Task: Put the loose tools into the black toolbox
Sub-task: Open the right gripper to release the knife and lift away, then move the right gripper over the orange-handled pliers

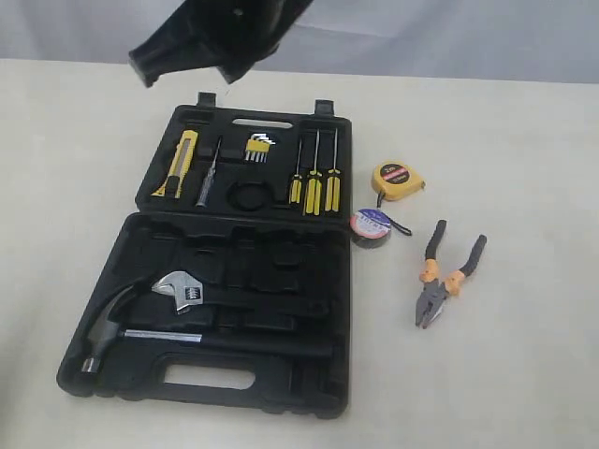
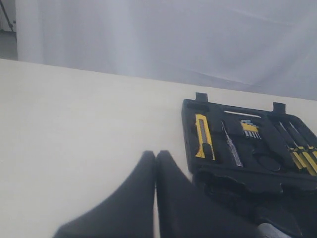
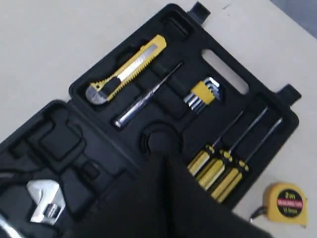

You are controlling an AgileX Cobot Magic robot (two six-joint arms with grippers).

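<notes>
Right tool, closed and empty, hangs over the black toolbox's round recess, likely meant for the electrical tape. Left tool is shut too. The utility knife is seated; the tape measure and pliers lie on the tabletop.
</notes>
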